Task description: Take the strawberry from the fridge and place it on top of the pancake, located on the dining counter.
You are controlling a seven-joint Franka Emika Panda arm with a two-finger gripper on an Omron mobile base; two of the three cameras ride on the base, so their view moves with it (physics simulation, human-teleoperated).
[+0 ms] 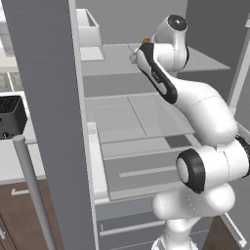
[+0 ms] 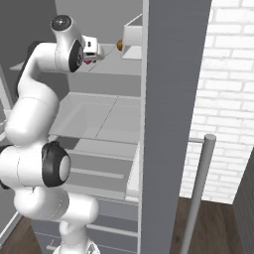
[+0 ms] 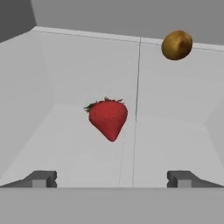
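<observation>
1. the fridge (image 1: 53, 122) stands with both doors swung open, and the white arm reaches up into it at the level of the upper shelf (image 3: 65, 144).
2. the gripper (image 3: 111, 178) hangs just above that pale shelf, its jaws released and spread wide, gripping nothing.
3. the strawberry (image 3: 108, 117) lies on the shelf just ahead of the gripper, between the lines of the two fingertips (image 3: 41, 178) and untouched by either; its green leaves face the back wall and its point faces the hand.
4. from the right base camera a speck of the red berry (image 2: 88, 61) shows just below the hand.
5. a round orange-brown fruit (image 3: 176, 44) sits well behind the strawberry, close to the back edge of the same shelf, apart from it.
6. a black toaster (image 1: 10, 117) sits on the white worktop beyond the left door.
7. the long silver handle (image 2: 197, 191) of the right door stands in front of the brick wall.
</observation>
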